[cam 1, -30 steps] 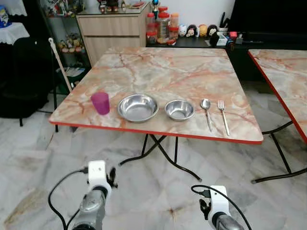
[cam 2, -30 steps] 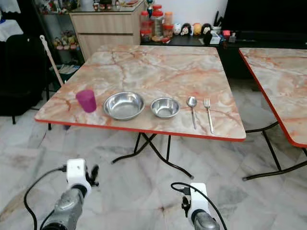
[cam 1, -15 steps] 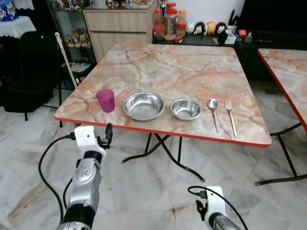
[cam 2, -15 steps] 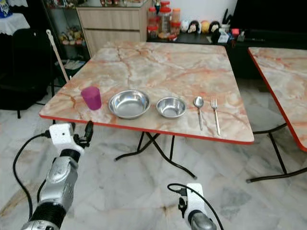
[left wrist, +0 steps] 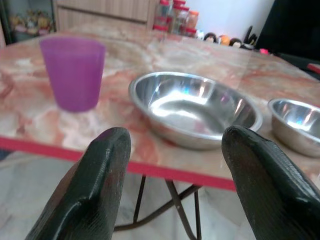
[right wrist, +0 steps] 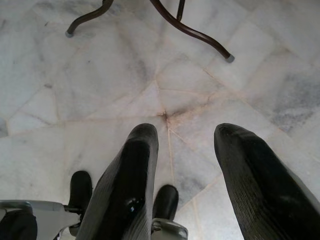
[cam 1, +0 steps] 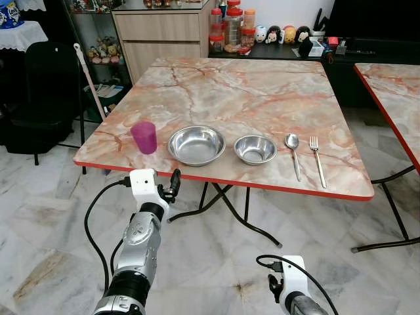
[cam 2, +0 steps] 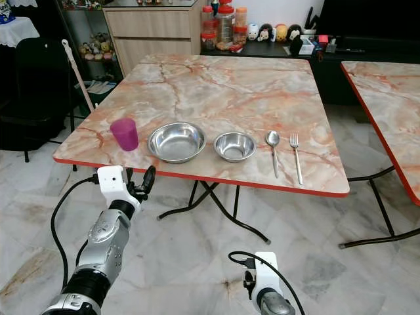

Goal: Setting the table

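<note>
A purple cup (cam 1: 144, 137), a large steel bowl (cam 1: 196, 145), a small steel bowl (cam 1: 255, 149), a spoon (cam 1: 293, 152) and a fork (cam 1: 317, 157) lie in a row along the near edge of the marble table (cam 1: 236, 92). My left gripper (cam 1: 172, 187) is raised just above and in front of the table's red edge, near the cup and large bowl, open and empty. In the left wrist view its fingers (left wrist: 95, 190) frame the large bowl (left wrist: 195, 107) with the cup (left wrist: 74, 72) beside it. My right gripper (right wrist: 182, 185) hangs low over the floor, open.
A second marble table (cam 1: 394, 98) stands at the right. A black chair (cam 1: 39, 92) and a broom handle (cam 1: 88, 85) are at the left. A wooden cabinet (cam 1: 164, 39) with jars (cam 1: 230, 29) stands behind. Folding table legs (cam 1: 223, 210) cross under the table.
My left arm has risen and reached forward toward the table edge, from about table height to just in front of the cup and large bowl. The camera has shifted slightly.
</note>
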{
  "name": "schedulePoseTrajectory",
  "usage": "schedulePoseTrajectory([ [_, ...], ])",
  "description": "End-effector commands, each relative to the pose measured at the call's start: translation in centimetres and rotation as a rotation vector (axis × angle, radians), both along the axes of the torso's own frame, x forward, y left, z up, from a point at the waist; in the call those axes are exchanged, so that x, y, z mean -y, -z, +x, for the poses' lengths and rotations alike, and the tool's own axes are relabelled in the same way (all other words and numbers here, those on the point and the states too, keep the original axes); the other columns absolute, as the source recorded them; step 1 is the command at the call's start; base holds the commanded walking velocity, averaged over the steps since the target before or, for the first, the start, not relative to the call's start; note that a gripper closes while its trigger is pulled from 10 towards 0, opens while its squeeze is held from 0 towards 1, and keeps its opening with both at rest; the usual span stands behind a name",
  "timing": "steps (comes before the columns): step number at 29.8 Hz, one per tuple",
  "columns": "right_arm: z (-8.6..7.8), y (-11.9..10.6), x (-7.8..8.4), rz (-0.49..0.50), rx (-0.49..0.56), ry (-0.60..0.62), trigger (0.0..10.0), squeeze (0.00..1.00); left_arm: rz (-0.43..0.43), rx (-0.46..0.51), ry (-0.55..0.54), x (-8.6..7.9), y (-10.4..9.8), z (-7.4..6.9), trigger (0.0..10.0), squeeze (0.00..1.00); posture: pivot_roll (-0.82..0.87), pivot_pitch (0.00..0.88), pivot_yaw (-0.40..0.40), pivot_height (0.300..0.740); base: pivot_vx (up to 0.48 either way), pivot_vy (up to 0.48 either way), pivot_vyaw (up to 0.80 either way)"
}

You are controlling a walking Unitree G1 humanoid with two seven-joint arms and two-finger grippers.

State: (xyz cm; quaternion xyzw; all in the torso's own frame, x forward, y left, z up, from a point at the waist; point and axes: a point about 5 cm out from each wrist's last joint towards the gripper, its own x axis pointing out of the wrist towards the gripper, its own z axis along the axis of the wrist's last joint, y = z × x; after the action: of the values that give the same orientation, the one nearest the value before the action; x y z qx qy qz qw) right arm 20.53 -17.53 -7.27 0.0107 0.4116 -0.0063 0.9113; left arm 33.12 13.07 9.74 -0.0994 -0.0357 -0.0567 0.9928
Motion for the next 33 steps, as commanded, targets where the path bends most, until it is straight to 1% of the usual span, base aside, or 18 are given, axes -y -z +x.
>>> schedulePoseTrajectory([
  [1,-0.2,0.1,-0.1,0.003,-0.014,0.010,10.0,0.00,0.013,0.094,0.015,0.2,-2.0,0.5,10.0,0.00,0.06,0.000,0.034,0.740,0.000,0.000,0.00],
  [8,-0.2,0.2,-0.3,0.002,-0.026,0.011,10.0,0.00,0.011,0.124,-0.002,-0.3,-2.8,0.9,10.0,0.00,0.07,0.000,0.033,0.740,0.000,0.000,0.00],
  [10,-0.1,0.1,-0.3,0.004,-0.024,0.014,10.0,0.00,0.013,0.128,-0.007,-0.3,-2.9,1.0,10.0,0.00,0.07,0.000,0.031,0.740,0.000,0.000,-0.54],
  [11,0.0,0.1,-0.3,0.012,-0.015,0.033,10.0,0.00,0.011,0.132,-0.015,-0.5,-3.1,1.0,10.0,0.00,0.07,0.000,0.032,0.740,0.000,0.000,0.00],
  [16,0.2,0.0,-0.3,0.006,-0.008,0.021,10.0,0.00,-0.001,0.150,-0.029,-0.7,-3.6,1.1,10.0,0.00,0.08,0.000,0.031,0.740,0.000,0.000,0.00],
  [23,0.2,-0.1,-0.3,0.019,-0.003,0.044,10.0,0.00,-0.010,0.174,-0.025,-0.7,-4.1,1.2,10.0,0.00,0.07,0.000,0.030,0.740,0.289,0.000,0.00],
  [25,0.1,0.0,-0.3,0.009,-0.012,0.024,10.0,0.00,-0.011,0.179,-0.026,-0.7,-4.3,1.3,10.0,0.00,0.07,0.000,0.030,0.740,0.371,0.000,0.00],
  [27,0.1,0.0,-0.3,0.016,-0.016,0.030,10.0,0.00,-0.011,0.183,-0.026,-0.7,-4.4,1.3,10.0,0.00,0.07,0.000,0.030,0.740,0.392,0.000,-0.50],
  [30,0.3,-0.1,-0.2,0.022,0.009,0.039,10.0,0.00,-0.013,0.187,-0.028,-0.7,-4.5,1.4,10.0,0.00,0.07,0.000,0.030,0.740,0.394,0.000,-0.15],
  [33,0.3,-0.2,-0.1,0.018,0.010,0.044,10.0,0.00,-0.018,0.190,-0.029,-0.7,-4.7,1.5,10.0,0.00,0.06,0.000,0.029,0.740,0.394,0.000,0.00],
])
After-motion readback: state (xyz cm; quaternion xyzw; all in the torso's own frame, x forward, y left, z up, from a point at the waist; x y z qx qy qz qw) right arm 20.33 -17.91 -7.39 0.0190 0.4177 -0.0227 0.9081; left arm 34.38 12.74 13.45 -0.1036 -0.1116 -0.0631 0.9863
